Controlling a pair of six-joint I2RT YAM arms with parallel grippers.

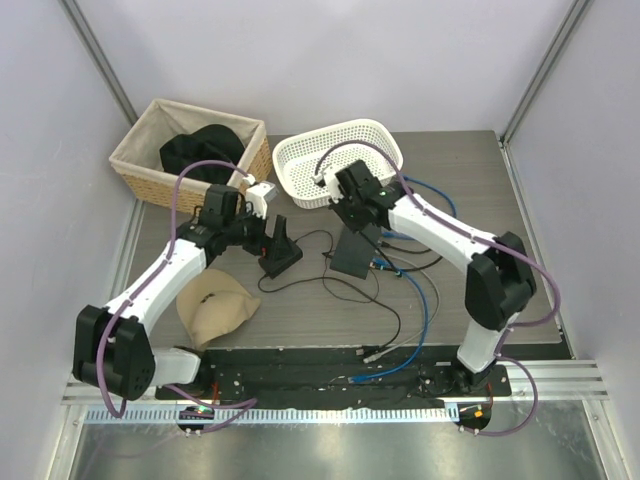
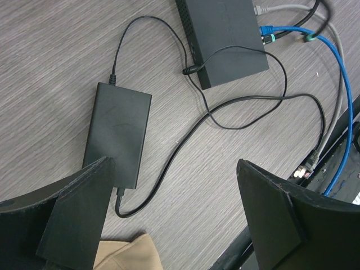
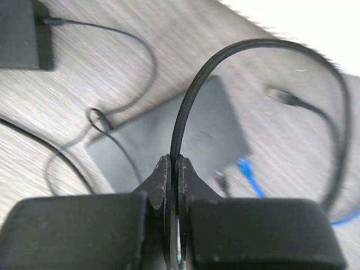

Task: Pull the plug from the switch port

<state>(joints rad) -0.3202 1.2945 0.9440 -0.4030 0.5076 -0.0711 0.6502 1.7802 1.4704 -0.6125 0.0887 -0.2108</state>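
Observation:
The switch, a flat black box, lies mid-table, with a blue plug still in its socket edge. My right gripper hovers above the switch, shut on a black braided cable that arcs up and off to the right. A loose black plug shows right of the switch, clear of its sockets; whether it ends the held cable I cannot tell. Over a black power adapter, the left gripper is open, holding nothing.
A wicker basket with a dark item stands back left, a white plastic basket behind the switch. A tan cloth lies front left. Thin black, grey and blue cables trail across the table toward the front rail.

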